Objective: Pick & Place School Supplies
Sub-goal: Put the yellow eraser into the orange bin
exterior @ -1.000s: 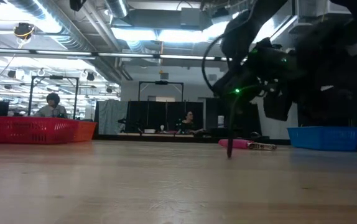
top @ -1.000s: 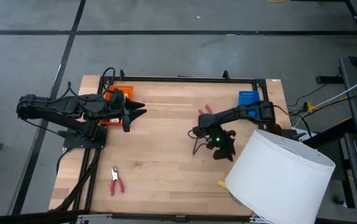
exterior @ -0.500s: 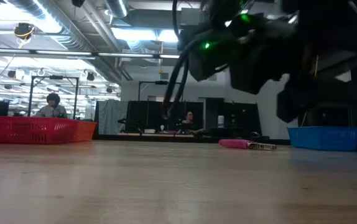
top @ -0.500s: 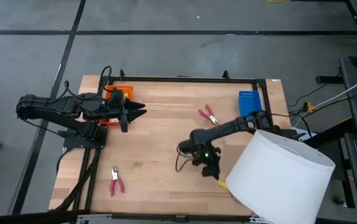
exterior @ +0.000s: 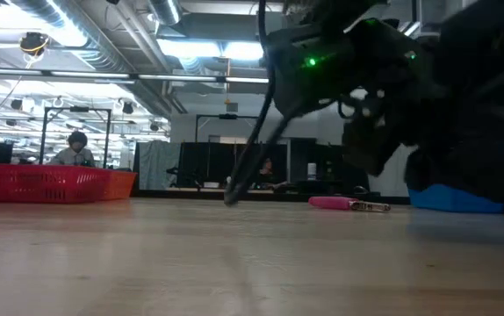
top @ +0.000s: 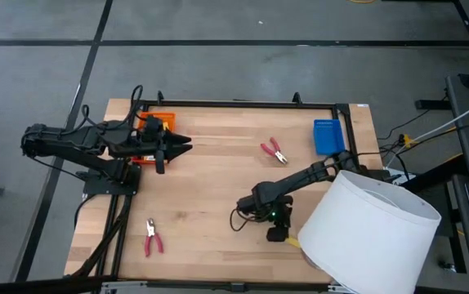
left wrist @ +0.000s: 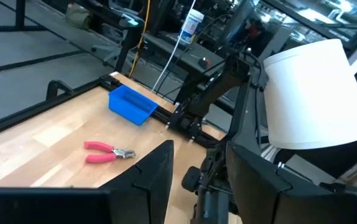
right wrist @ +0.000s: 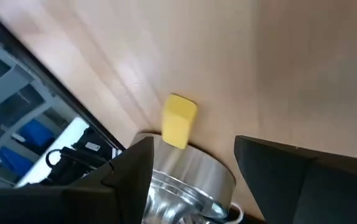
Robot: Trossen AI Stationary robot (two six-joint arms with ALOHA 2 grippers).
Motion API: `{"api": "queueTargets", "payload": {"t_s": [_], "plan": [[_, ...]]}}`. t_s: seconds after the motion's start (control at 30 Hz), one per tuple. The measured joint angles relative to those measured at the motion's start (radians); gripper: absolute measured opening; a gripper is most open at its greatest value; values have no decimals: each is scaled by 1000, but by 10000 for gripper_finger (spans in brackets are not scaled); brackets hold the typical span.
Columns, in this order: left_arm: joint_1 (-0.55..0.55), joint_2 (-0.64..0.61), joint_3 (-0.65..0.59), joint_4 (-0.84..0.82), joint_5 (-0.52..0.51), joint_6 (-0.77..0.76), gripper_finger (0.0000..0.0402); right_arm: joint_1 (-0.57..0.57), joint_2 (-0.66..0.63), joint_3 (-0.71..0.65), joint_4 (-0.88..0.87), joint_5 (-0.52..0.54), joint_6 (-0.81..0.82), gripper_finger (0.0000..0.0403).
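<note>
A small yellow block lies flat on the wood near the table's near edge, next to the white cylinder's metal base; in the high view the block peeks out at the cylinder's edge. My right gripper hovers just beside it, open, with the block ahead of the finger gap. One pair of red-handled pliers lies near the blue tray, and another pair lies near the near-left corner. My left gripper waits open at the far left. Another yellow piece shows in the orange tray.
The big white cylinder covers the near-right corner and stands close to my right arm. A blue tray sits at the far right and an orange tray at the far left, under my left arm. Bare wood lies across the middle.
My right gripper has swept from the table's middle toward the near edge and come down beside the yellow block at the white cylinder. The left arm has kept still.
</note>
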Motion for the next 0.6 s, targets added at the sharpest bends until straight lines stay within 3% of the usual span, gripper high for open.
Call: {"api": "queueTargets", "payload": {"t_s": [0.33, 0.6], "plan": [[0, 0, 0, 16, 1, 0, 143, 82, 0, -28, 75, -36, 128, 229], [0, -2, 0, 22, 9, 12, 143, 99, 0, -28, 131, 35, 195, 229]]}}
